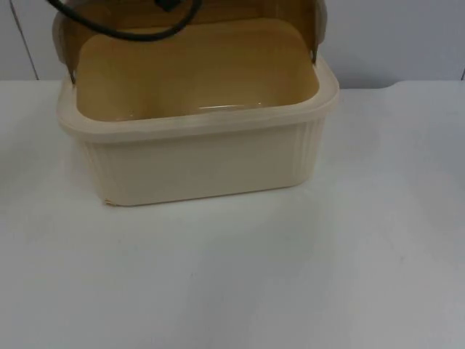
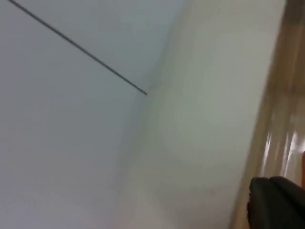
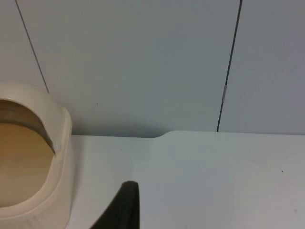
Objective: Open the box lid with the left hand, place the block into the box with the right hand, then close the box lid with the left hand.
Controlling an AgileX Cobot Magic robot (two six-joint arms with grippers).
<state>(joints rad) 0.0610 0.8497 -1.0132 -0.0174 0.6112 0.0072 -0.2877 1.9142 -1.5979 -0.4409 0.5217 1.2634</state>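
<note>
The cream box point(image 1: 196, 145) stood open at the table's point(image 1: 240, 276) back, its brown lid point(image 1: 182, 18) raised against the grey partition wall point(image 3: 143, 62). The left gripper point(image 2: 279, 202) was beside the lid, the right gripper point(image 3: 125, 207) near the box; whether either was open could not be told.

A cream box point(image 1: 196, 156) stands on the white table point(image 1: 290, 276) — upper left of frame. Its lid point(image 1: 182, 18) is raised behind it — open.
</note>
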